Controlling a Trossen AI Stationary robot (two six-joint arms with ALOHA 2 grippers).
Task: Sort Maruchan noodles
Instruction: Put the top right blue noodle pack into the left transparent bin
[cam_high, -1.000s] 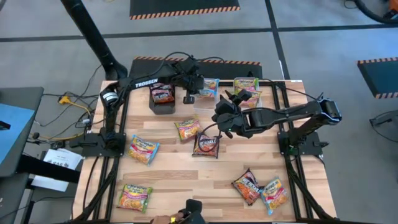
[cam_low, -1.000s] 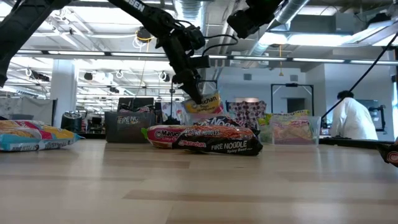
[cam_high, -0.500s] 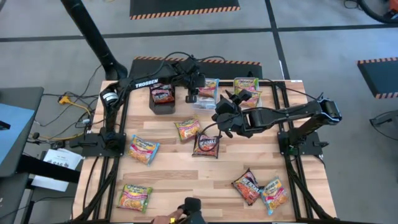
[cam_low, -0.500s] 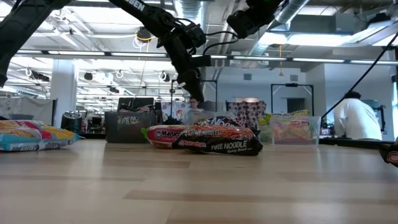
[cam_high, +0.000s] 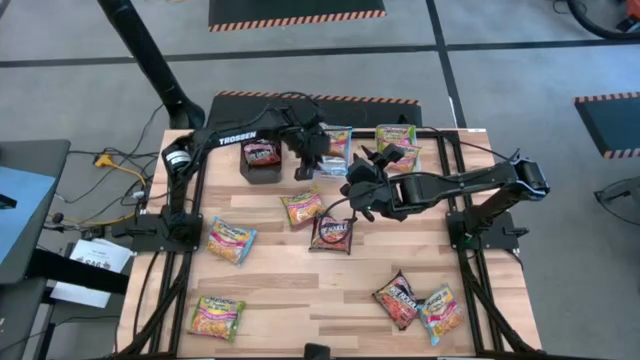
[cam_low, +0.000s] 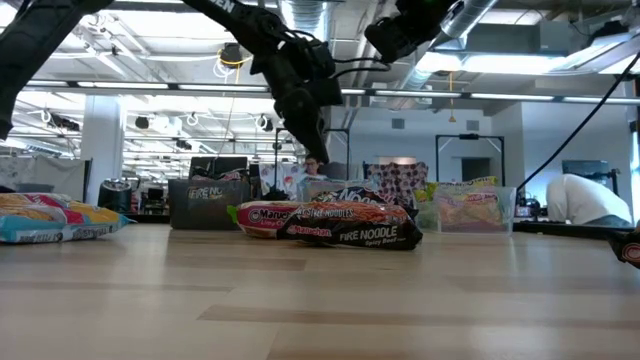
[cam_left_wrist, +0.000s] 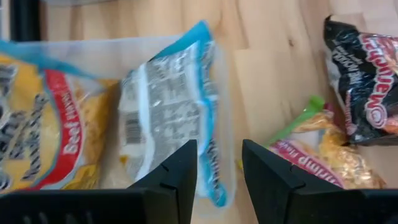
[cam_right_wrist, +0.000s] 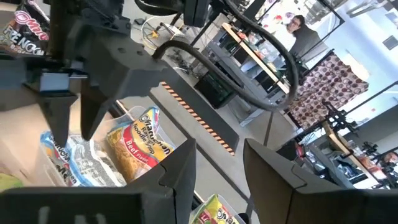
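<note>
1. The left gripper (cam_high: 305, 163) hung above the clear plastic tub (cam_high: 333, 166) at the table's far side; its dark fingers (cam_left_wrist: 180, 171) stood apart with nothing between them.
2. That clear tub held blue-edged shiny ramen packets (cam_left_wrist: 177, 106); one lay back-up, its white label and barcode showing, beside another printed "Beef" (cam_left_wrist: 53, 124).
3. A second clear plastic tub (cam_high: 397, 142), just right of the first, held green/yellow-edged packets (cam_right_wrist: 214, 208).
4. The black box (cam_high: 262, 160), left of the tubs, held a dark maroon packet (cam_high: 262, 152).
5. The right gripper (cam_high: 356, 185) hovered near the table's middle, just right of the blue tub; fingers (cam_right_wrist: 180, 171) parted, empty.
6. Loose on the wooden table (cam_high: 300, 290): a green-edged packet (cam_high: 302, 207) and a dark "Fire Noodle" packet (cam_high: 332, 233) at centre; a blue-edged packet and a green-edged one on the left (cam_high: 231, 240), (cam_high: 216, 317); a dark packet (cam_high: 397, 298) and a blue-edged one (cam_high: 441, 311) at the near right.
7. The low view showed a person in white (cam_low: 588, 205) bent over in the room behind.
</note>
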